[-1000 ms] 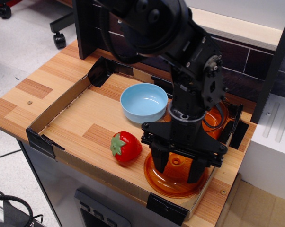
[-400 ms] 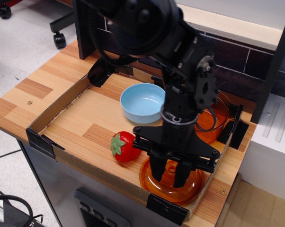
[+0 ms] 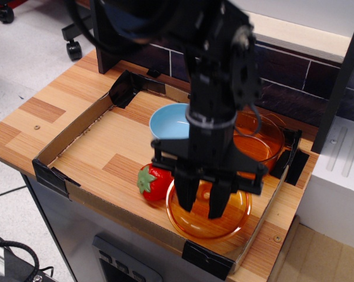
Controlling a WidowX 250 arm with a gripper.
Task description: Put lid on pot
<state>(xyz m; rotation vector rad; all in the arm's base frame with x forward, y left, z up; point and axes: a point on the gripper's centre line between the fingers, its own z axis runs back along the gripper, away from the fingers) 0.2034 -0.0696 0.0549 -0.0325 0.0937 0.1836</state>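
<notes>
The lid [image 3: 207, 212], near right in the cardboard tray [image 3: 77, 134], sits clamped at its knob in my pincer [image 3: 202, 202], apparently lifted; placing it on the pot [image 3: 260, 141], far right, remains outstanding.

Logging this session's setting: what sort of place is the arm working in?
Likely a lab or office with a mock kitchen: a wooden table with a taped cardboard tray, toy strawberry, and office chair casters on the floor.

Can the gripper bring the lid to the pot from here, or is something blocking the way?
Probably yes. The gripper is at the lid, and the pot sits just behind with its mouth open; the strawberry and blue bowl lie aside.
</notes>
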